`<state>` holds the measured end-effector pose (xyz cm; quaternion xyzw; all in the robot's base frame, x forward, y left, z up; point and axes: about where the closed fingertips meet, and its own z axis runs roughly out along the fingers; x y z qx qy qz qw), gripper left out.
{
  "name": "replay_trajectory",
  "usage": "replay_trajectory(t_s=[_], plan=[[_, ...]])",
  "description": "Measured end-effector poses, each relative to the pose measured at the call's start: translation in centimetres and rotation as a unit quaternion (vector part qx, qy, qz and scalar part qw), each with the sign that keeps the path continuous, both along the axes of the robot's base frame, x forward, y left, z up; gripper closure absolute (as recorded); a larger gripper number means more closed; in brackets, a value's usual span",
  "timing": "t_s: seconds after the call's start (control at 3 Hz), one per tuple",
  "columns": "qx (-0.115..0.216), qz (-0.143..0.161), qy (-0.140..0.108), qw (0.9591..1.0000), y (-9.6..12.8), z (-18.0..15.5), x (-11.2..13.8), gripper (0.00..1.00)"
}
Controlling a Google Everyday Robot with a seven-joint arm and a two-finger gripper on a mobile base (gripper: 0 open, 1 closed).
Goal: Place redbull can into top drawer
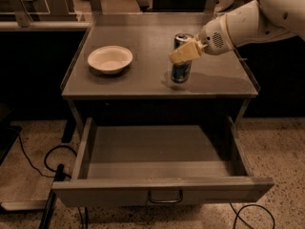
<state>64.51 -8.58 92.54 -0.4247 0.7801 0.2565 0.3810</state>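
Observation:
The redbull can [181, 70] is a slim blue-and-silver can standing upright at the middle right of the grey table top [143, 82], low over it or on it. My gripper [185, 54] reaches in from the upper right on the white arm and is shut on the can's upper half; one tan finger [180, 55] crosses its front. The top drawer [162, 192] is pulled fully open below the table's front edge. Its inside shows nothing in it, and its small bar handle sits at centre front.
A shallow white bowl [110, 59] sits on the left of the table top. Black cables [47, 163] and a dark base lie on the speckled floor at the lower left. Railings and furniture stand behind the table.

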Motion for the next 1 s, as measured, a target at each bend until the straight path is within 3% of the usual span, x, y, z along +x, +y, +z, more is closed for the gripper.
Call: replay_trajectory(t_s=[0.33,0.67,1.0], plan=[[0.007,-0.019,0.022,0.9996,-1.1,-0.6,-2.1,1.0],[0.019,-0.057,0.05,0.9969,-2.5,-1.4,-6.2,1.0],[0.012,-0.094,0.095,0.9909,-4.0,-6.2,-10.9,1.0]])
